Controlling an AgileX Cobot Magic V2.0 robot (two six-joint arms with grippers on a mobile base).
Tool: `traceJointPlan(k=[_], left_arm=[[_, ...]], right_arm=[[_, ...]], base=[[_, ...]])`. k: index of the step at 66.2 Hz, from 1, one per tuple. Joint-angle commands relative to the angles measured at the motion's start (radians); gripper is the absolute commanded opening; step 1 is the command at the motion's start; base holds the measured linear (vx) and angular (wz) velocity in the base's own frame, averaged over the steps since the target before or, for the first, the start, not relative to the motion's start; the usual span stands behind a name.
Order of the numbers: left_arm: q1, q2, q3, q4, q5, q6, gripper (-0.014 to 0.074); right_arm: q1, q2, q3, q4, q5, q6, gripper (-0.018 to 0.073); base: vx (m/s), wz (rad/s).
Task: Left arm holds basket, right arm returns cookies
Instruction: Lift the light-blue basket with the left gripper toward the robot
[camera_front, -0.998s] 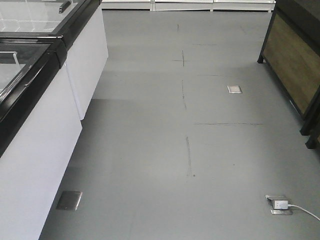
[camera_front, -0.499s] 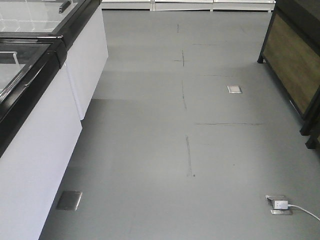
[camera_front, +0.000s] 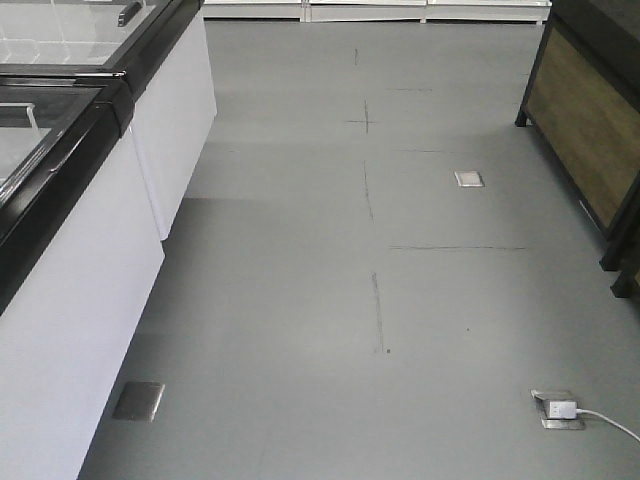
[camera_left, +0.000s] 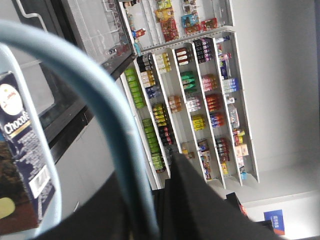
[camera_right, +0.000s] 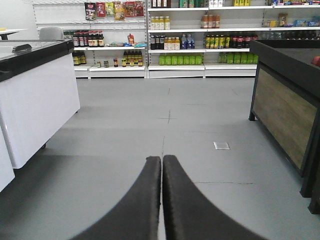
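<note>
two pincers, split duties: left pincer (camera_left: 150, 202) seemingly clamped on the basket (camera_left: 97, 92) handle, cookies (camera_left: 20, 165) riding inside; right pincer (camera_right: 161, 165) pressed together, empty, free to fetch them

My front camera looks down on aisle floor (camera_front: 300, 300) that my low right-wrist view shares; my left-wrist view, rolled sideways, faces shelves (camera_left: 192, 105).
</note>
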Motion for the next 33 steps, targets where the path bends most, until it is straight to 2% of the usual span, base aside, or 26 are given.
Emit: traceJointPlan(k=[1, 9, 16, 33], left_arm=[[-0.002, -0.052, -0.039, -0.092, 0.067, 0.0, -0.0009], [-0.028, -0.056, -0.039, -0.092, 0.077, -0.002, -0.0008], [-0.085, -0.065, -0.039, -0.092, 0.076, -0.004, -0.0008], [-0.328, -0.067, -0.048, -0.092, 0.062, -0.023, -0.0008]], right_arm=[[0.001, -0.01, -0.001, -0.005, -0.076, -0.009, -0.0009], [0.001, -0.01, -0.001, -0.005, -0.076, -0.009, -0.0009], [0.001, -0.01, -0.001, -0.005, -0.076, -0.009, -0.0009], [0.001, -0.01, -0.001, -0.005, -0.076, -0.009, -0.0009]], base=[[0.0, 0.0], [0.0, 0.0], [0.0, 0.0], [0.0, 0.0]])
